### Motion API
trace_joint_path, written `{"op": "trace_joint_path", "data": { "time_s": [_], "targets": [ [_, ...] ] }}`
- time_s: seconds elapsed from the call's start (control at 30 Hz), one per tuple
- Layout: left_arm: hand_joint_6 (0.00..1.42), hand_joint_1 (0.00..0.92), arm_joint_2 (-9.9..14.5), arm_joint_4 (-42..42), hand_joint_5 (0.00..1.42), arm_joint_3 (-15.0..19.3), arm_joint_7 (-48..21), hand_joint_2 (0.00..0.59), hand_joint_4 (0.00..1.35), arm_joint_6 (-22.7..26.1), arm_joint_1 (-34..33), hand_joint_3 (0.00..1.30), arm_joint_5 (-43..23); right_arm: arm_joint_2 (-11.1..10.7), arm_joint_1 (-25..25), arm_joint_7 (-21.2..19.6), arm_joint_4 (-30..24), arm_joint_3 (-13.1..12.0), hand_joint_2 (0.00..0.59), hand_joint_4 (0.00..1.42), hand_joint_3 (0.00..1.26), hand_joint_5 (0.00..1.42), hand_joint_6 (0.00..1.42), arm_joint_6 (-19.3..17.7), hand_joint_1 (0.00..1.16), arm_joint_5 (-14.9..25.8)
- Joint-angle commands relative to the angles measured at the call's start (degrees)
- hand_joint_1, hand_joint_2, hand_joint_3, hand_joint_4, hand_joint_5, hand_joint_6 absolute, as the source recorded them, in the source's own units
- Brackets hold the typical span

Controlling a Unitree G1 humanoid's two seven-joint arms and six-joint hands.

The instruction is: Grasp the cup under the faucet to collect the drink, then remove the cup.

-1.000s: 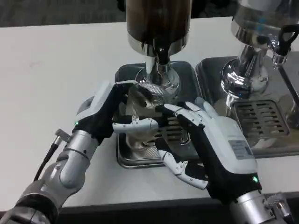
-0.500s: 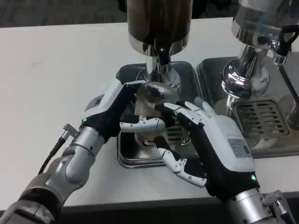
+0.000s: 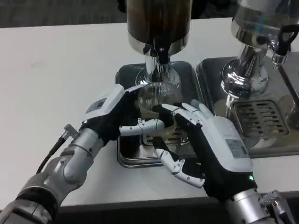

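The left hand (image 3: pixel 114 114) opens beside the clear cup (image 3: pixel 154 95), leaving it upright under the faucet (image 3: pixel 162 56), presumably so the drink falls straight in. The right hand (image 3: pixel 212 142) grasps nothing; its fingers lie spread beside the cup, seemingly to steady it. The cup stands over the drip tray (image 3: pixel 128 158) near the middle of the desk (image 3: pixel 56 70), below the dispenser (image 3: pixel 159 23).

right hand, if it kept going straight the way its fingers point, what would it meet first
Probably the clear ribbed plastic cup that the left hand is letting go of under the dark drink dispenser's faucet. The right hand's fingers point up and left at it and look almost on it, though depth is unclear.
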Motion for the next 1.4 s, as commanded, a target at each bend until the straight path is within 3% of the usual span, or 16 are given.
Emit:
{"op": "trace_joint_path", "data": {
  "time_s": [0.03, 0.27, 0.4, 0.7, 0.8, 0.9, 1.2, 1.33, 1.4],
  "targets": [
    [0.11, 0.201, 1.6, -0.6, 0.20, -0.3, 0.2, 0.042, 0.05, 0.2, 0.5, 0.16, 0.6, 0.0, -0.9, 0.2, 0.8, 0.3, 0.443, 0.32, 0.29, 0.17, 0.05, -1.1, 0.43, 0.5],
    [0.00, 0.120, 3.1, -1.5, 0.11, -0.7, 2.3, 0.004, 0.00, 0.8, 0.5, 0.01, 1.6, 0.4, -1.5, 0.0, 1.7, 0.5, 0.443, 0.32, 0.29, 0.17, 0.06, -1.4, 0.43, 0.8],
    [0.00, 0.079, 4.1, -2.5, 0.06, -0.7, 3.3, 0.010, 0.00, -0.5, 0.7, 0.00, 2.4, 0.7, -1.7, -0.6, 2.3, 0.7, 0.443, 0.32, 0.29, 0.17, 0.06, -1.8, 0.43, 0.7],
    [0.00, 0.077, 6.9, -6.4, 0.05, 3.1, 4.0, 0.021, 0.00, -7.1, 4.0, 0.00, -0.4, 1.2, -2.4, -1.8, 3.7, 0.3, 0.443, 0.32, 0.29, 0.18, 0.06, -2.8, 0.43, 0.6],
    [0.00, 0.077, 8.9, -9.0, 0.07, 5.4, 3.5, 0.024, 0.00, -10.5, 6.9, 0.00, -2.2, 1.3, -2.4, -2.2, 4.1, -0.2, 0.443, 0.32, 0.29, 0.18, 0.06, -3.5, 0.43, 0.7],
    [0.00, 0.089, 11.0, -12.1, 0.12, 8.1, 2.8, 0.041, 0.00, -14.1, 10.4, 0.05, -4.6, 1.6, -2.4, -2.9, 4.3, -0.9, 0.443, 0.32, 0.30, 0.18, 0.06, -4.4, 0.43, 0.7],
    [0.14, 0.181, 16.7, -20.7, 0.28, 14.7, -3.0, 0.077, 0.21, -21.1, 18.9, 0.23, -12.2, 2.1, -2.8, -6.7, 5.4, -3.2, 0.443, 0.34, 0.31, 0.23, 0.13, -5.4, 0.46, 0.7],
    [0.21, 0.159, 17.5, -22.6, 0.32, 17.1, -7.7, 0.068, 0.22, -22.2, 21.1, 0.26, -17.0, 1.5, -2.8, -12.0, 6.9, -5.7, 0.442, 0.35, 0.32, 0.25, 0.16, -9.3, 0.46, 1.9],
    [0.26, 0.145, 16.9, -24.5, 0.34, 18.4, -12.5, 0.067, 0.26, -22.7, 22.0, 0.29, -24.1, 1.1, -3.2, -12.3, 7.5, -6.3, 0.444, 0.35, 0.32, 0.26, 0.16, -9.5, 0.46, 1.9]
  ]
}}
